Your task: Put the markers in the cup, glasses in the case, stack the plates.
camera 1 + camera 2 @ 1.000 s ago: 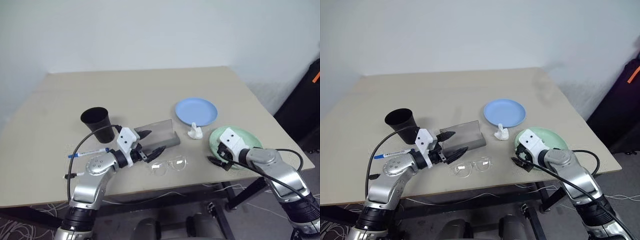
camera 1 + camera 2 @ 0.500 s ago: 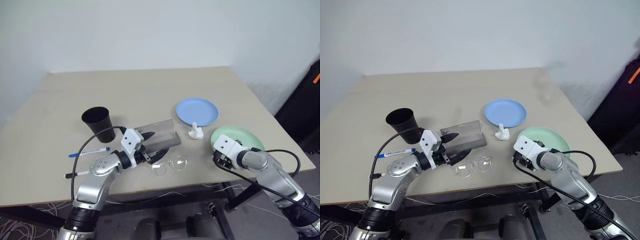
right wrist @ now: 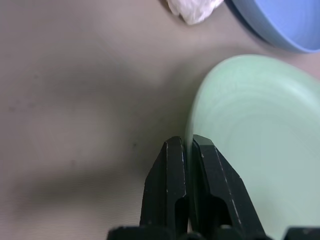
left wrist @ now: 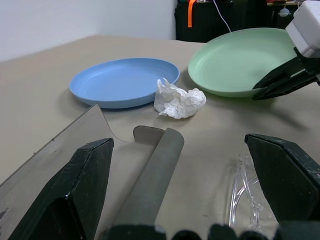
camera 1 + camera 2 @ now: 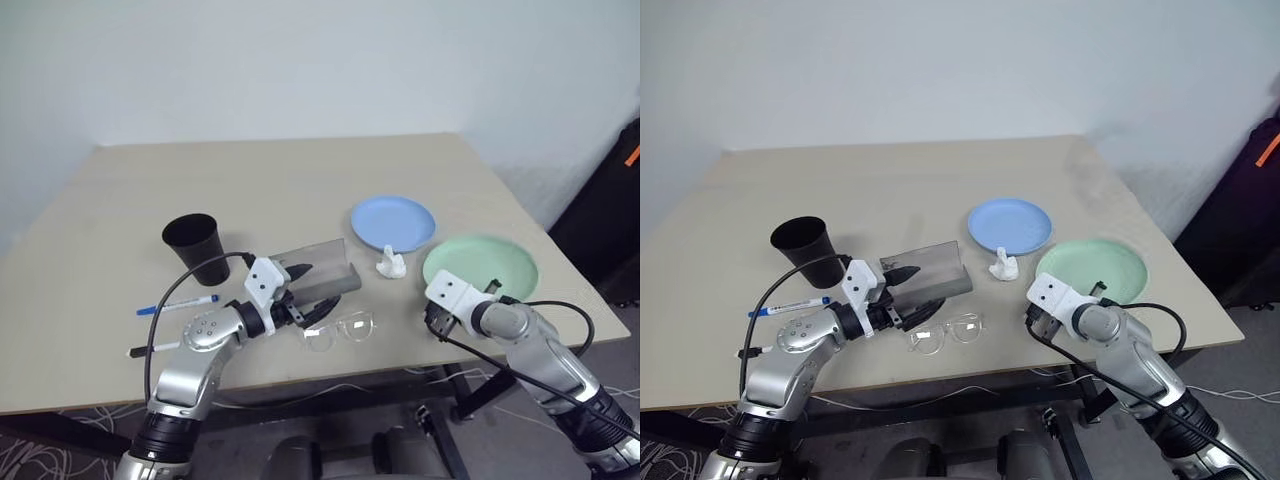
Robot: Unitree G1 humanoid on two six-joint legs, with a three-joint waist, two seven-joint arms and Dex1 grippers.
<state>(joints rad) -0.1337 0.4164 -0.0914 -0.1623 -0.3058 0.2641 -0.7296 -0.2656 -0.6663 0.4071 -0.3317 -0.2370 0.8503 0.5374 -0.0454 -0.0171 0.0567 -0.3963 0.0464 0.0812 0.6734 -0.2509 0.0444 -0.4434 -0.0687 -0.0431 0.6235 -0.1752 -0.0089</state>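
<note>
1. Your right tool (image 3: 189, 150) is pinched shut on the near-left rim of the mint green plate (image 5: 482, 264), one black finger on each side of the edge, as the right wrist view shows.
2. That green plate is held tilted at about 4 o'clock from the counter's middle, beside the light blue plate (image 5: 393, 222), which sits at its 11 o'clock; the two rims are near but apart, not stacked.
3. A small white crumpled wad (image 5: 390, 265) rests just at 6 o'clock of the blue plate, between the plates and the case.
4. Your left tool (image 5: 308, 292) stands wide open and holds nothing; its fingers (image 4: 85, 175) straddle the near end of the case (image 5: 322, 268).
5. The case is open, its smoky lid tilted up, lying near the counter's middle towards the front edge.
6. The glasses (image 5: 340, 329) lie on the counter just at 5 o'clock of the case, outside it and close to the left tool's fingertips.
7. The black cup (image 5: 194, 245) stands upright at 9 o'clock of the case, with no marker in it that you can see.
8. The blue-capped white marker (image 5: 178, 303) lies on the counter at 6 o'clock of the cup; the black marker (image 5: 152, 348) lies nearer the front edge, partly behind the left arm.
</note>
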